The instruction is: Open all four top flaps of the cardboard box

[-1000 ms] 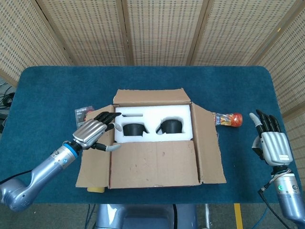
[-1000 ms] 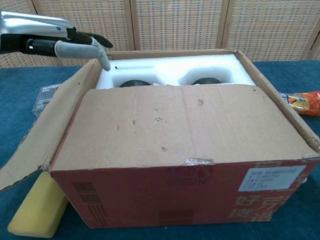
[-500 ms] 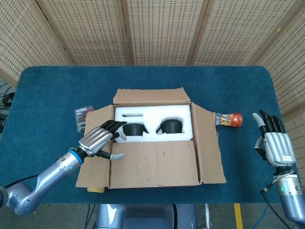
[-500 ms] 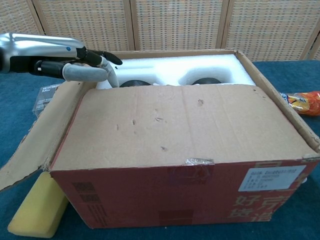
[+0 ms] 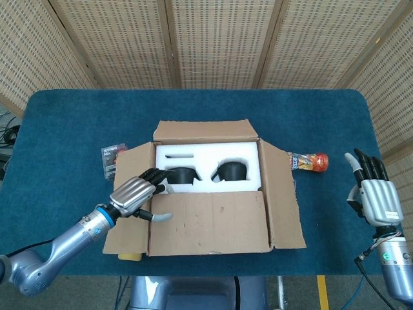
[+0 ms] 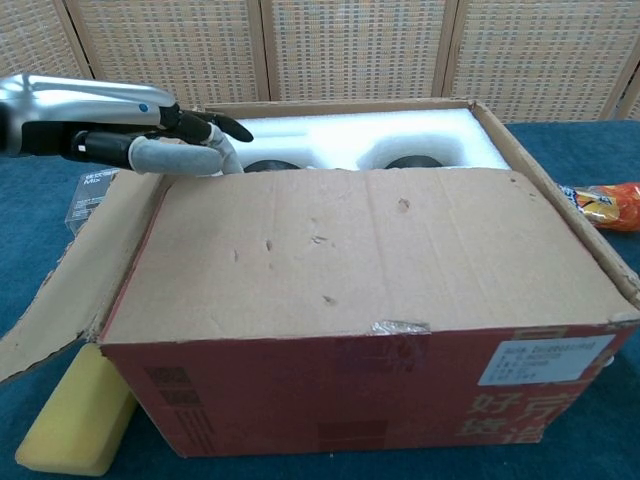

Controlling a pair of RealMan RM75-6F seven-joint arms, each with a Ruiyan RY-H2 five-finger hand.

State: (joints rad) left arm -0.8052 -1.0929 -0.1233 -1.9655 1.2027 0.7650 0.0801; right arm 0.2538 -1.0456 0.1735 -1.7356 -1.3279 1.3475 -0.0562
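A: Reaching over the box's left side, the left hand (image 5: 134, 192) hovers at the corner of the one flap not yet opened, holding nothing; its fingers (image 6: 222, 125) extend over the white foam insert (image 5: 206, 155) and its thumb lies across the near flap (image 5: 210, 223).

B: And the other hand?

A: The right hand (image 5: 373, 194) is held level near the table's right edge, fingers apart and empty, well away from the work.

B: Where is the cardboard box (image 6: 370, 330) itself?

A: In the middle of the blue table (image 5: 77, 116). The far flap (image 5: 201, 131), the left flap (image 5: 126, 216) and right flap (image 5: 284, 194) are folded outward. The near flap lies flat over the front half of the opening.

B: So what would make this step go well?

A: My judgement: hook the fingertips under the near flap's free edge by the foam, then lift and swing it toward the robot. Catching it at the corner may twist the cardboard, so a hold nearer the middle looks safer. A yellow sponge (image 6: 70, 425) just under the left flap, a small packet (image 5: 111, 158) and a snack bag (image 5: 308, 161) lie clear of that swing.
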